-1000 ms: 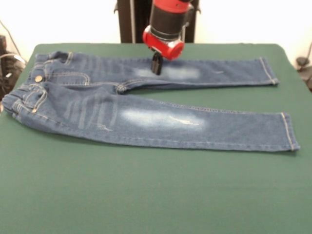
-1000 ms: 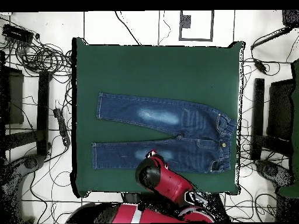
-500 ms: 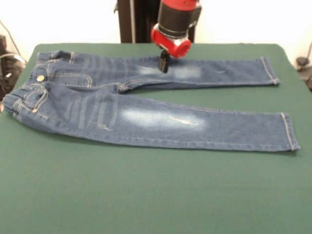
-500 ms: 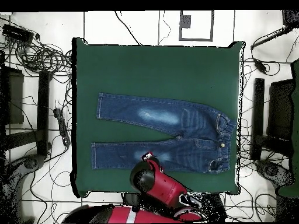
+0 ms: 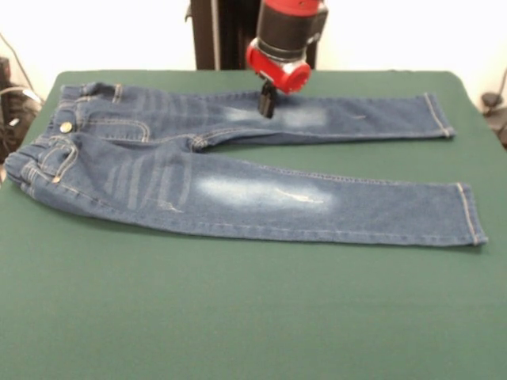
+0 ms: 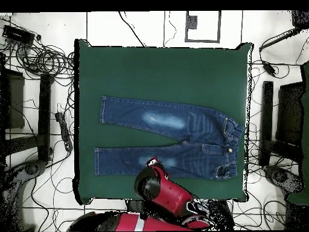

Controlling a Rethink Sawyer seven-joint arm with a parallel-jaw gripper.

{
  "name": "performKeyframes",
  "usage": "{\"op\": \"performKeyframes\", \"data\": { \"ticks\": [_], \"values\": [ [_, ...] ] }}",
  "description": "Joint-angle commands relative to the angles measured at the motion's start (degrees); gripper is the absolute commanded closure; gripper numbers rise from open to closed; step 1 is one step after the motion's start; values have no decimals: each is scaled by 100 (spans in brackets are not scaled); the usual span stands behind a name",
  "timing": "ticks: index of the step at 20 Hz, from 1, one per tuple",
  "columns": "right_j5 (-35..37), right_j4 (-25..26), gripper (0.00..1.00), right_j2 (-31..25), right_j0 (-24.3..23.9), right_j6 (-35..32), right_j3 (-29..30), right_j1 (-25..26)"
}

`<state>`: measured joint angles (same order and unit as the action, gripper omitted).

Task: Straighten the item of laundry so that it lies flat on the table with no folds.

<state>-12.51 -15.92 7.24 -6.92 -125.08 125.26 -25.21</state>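
Observation:
The item of laundry (image 5: pixel 238 194), a small pair of blue jeans, lies spread on the green table (image 5: pixel 238 317). Its waistband is at the left and both legs stretch to the right, with whitish faded patches on the thighs. Both legs look smooth, and the waist end is slightly bunched. My gripper (image 5: pixel 268 103) rests on the far leg's faded patch, its black fingers together, holding nothing. From overhead, the jeans (image 6: pixel 199 130) lie across the table (image 6: pixel 163 72), and the gripper (image 6: pixel 152 162) is on the leg nearer the base.
Cables and stands (image 6: pixel 42 60) crowd the floor around the table in the overhead view. A dark post (image 5: pixel 218 36) rises behind the table's far edge. Broad green cloth lies in front of the jeans.
Compared with one second ago, the gripper has shifted a little right over the far leg. It has stayed put over the last half second. The jeans' far leg and waist have shifted slightly right.

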Motion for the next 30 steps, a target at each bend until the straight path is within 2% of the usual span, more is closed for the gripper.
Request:
{"op": "performKeyframes", "data": {
  "ticks": [1,8,13,17,23,30],
  "values": [
    [752,89,100,-697,56,-702,-108,21],
    [1414,-97,100,-462,419,-838,208,-705],
    [1352,-142,100,-620,482,-1116,438,-924],
    [1267,-271,100,-682,609,-1296,466,-879],
    [731,-290,100,-919,559,-1485,375,-410],
    [392,-509,100,-1010,792,-1730,144,-2]
  ]
}}
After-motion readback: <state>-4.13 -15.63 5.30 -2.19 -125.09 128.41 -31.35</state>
